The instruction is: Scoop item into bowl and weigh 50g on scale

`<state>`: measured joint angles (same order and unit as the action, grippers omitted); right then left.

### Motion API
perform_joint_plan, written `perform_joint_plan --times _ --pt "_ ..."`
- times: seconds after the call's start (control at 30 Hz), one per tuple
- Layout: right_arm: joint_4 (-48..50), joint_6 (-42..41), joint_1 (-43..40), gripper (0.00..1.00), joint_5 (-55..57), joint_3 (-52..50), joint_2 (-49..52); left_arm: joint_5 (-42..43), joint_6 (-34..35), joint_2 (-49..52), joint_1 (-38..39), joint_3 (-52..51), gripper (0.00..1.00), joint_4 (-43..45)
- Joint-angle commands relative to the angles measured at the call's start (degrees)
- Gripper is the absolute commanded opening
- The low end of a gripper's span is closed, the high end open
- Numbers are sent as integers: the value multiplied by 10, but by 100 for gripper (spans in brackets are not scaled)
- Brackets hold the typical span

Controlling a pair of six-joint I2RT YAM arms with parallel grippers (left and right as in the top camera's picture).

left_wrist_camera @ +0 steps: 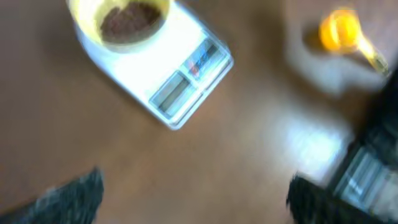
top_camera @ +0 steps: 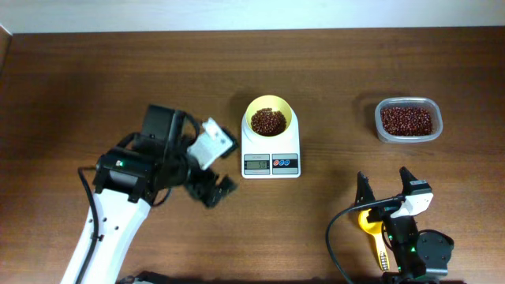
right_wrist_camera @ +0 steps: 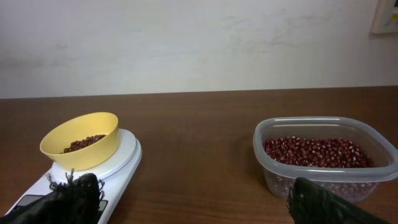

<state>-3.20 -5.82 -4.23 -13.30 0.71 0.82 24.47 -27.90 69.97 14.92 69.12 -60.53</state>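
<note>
The pale yellow bowl (top_camera: 269, 117) holds dark reddish-brown beans (top_camera: 268, 121) and stands on the white scale (top_camera: 271, 156) at the table's middle. It also shows in the right wrist view (right_wrist_camera: 81, 140) and, blurred, in the left wrist view (left_wrist_camera: 118, 22). More beans (top_camera: 406, 120) fill the clear tub (top_camera: 408, 104) at the right, also in the right wrist view (right_wrist_camera: 323, 152). My left gripper (top_camera: 213, 189) is open and empty, left of the scale. My right gripper (top_camera: 384, 185) is open and empty, near the front edge.
A darker yellow handled scoop (top_camera: 371, 226) lies on the table under my right arm, also blurred in the left wrist view (left_wrist_camera: 341, 31). A pale wall stands behind the table's far edge (right_wrist_camera: 199, 93).
</note>
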Motion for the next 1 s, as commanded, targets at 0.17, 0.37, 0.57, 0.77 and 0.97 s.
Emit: perform_joint_plan --times 0.17,0.37,0.57,0.77,0.97 --pt "-2 0 5 99 5 -4 -3 -103 29 -23 -39 3 98 132" --pt "-2 0 5 99 5 -4 -3 -87 123 -171 -116 2 98 93" --pt "-2 0 5 99 5 -4 -3 -158 258 -318 -105 -149 98 156" --pt "-2 0 5 99 5 -4 -3 -180 259 -481 -105 -335 98 290" --pt "-2 0 5 99 5 -4 -3 -228 301 -488 -94 -375 98 311"
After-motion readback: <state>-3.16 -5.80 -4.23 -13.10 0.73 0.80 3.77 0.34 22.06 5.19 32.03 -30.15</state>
